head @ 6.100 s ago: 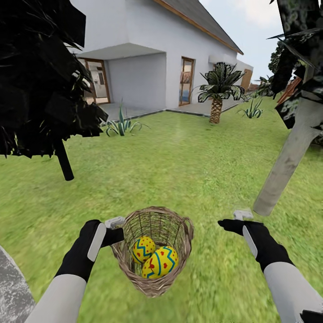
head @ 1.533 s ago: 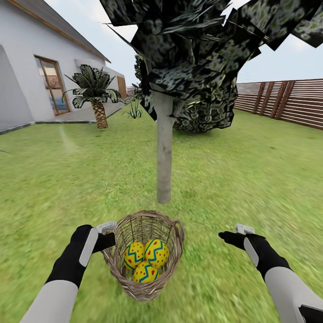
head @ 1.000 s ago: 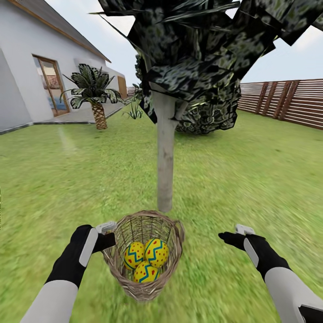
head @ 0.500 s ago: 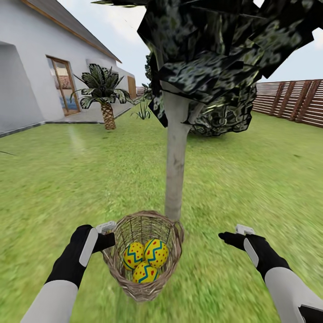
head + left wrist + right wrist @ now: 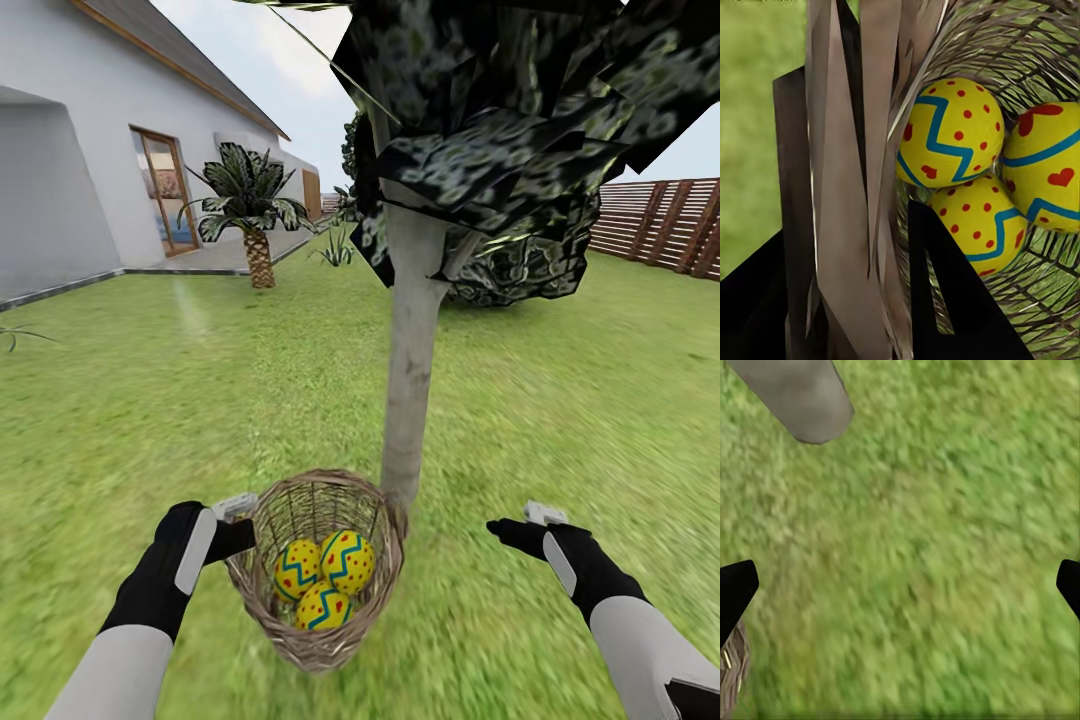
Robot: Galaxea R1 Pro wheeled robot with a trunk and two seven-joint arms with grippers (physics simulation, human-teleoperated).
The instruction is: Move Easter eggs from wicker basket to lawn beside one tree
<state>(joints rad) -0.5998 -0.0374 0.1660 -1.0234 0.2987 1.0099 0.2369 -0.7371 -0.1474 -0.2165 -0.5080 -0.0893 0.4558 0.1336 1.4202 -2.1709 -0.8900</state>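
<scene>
A: Starting nearest the robot, what did the left hand (image 5: 240,515) have?

B: It was clamped on the rim of the wicker basket (image 5: 318,640), with the woven wall pinched between its fingers (image 5: 945,300) in the left wrist view. The basket looked held up off the lawn (image 5: 560,400), though I could not tell for certain.

A: And the Easter eggs (image 5: 322,580)?

B: All 3 lay inside the basket, touching one another at its bottom. The left wrist view showed them past the rim: yellow, with blue zigzags and red marks.

A: The right hand (image 5: 530,518)?

B: It was spread wide and held nothing. Its 2 dark fingertips (image 5: 735,589) sat at opposite sides of the right wrist view, with bare grass between them.

A: Farther out?

B: The tree (image 5: 410,400) stood just beyond the basket, its pale trunk meeting the grass near the basket's far rim. Behind it were a palm (image 5: 255,220), a house (image 5: 90,150) and a wooden fence (image 5: 660,220).

A: So how far along was the task?

B: By my reading, the carry to a tree was about done. But 0 eggs were out, so all 3 were left to lift out and set on the grass by that trunk.
</scene>
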